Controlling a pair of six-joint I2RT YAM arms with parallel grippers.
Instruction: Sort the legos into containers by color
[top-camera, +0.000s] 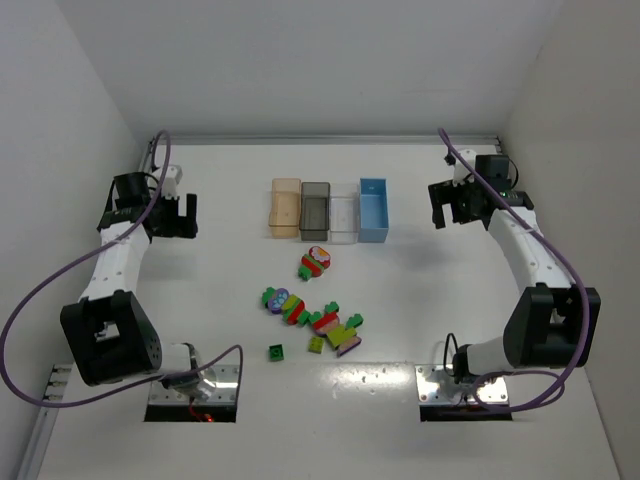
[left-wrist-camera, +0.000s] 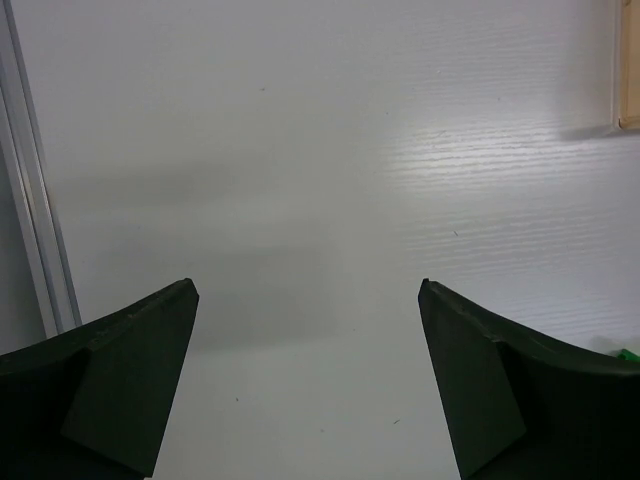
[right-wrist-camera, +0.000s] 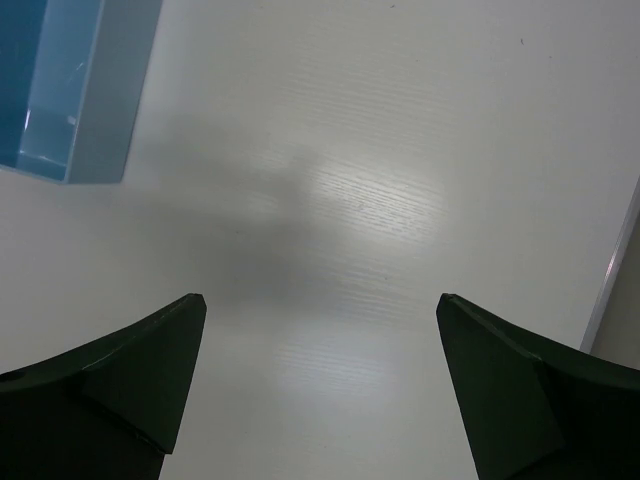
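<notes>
Four narrow bins stand side by side at the table's middle back: tan (top-camera: 285, 208), smoky grey (top-camera: 315, 210), clear (top-camera: 344, 218) and light blue (top-camera: 375, 208). In front of them lie legos: a red, lime and pink cluster (top-camera: 315, 262), a long multicoloured cluster (top-camera: 312, 320), a single dark green brick (top-camera: 275, 351) and a lime brick (top-camera: 316, 344). My left gripper (top-camera: 172, 215) is open and empty at the far left. My right gripper (top-camera: 455, 205) is open and empty at the far right. The light blue bin's corner (right-wrist-camera: 60, 90) shows in the right wrist view.
White walls close in the table on the left, back and right. A metal rail (left-wrist-camera: 35, 200) runs along the left edge. The tan bin's edge (left-wrist-camera: 628, 70) and a bit of green lego (left-wrist-camera: 626, 352) show at the left wrist view's right side.
</notes>
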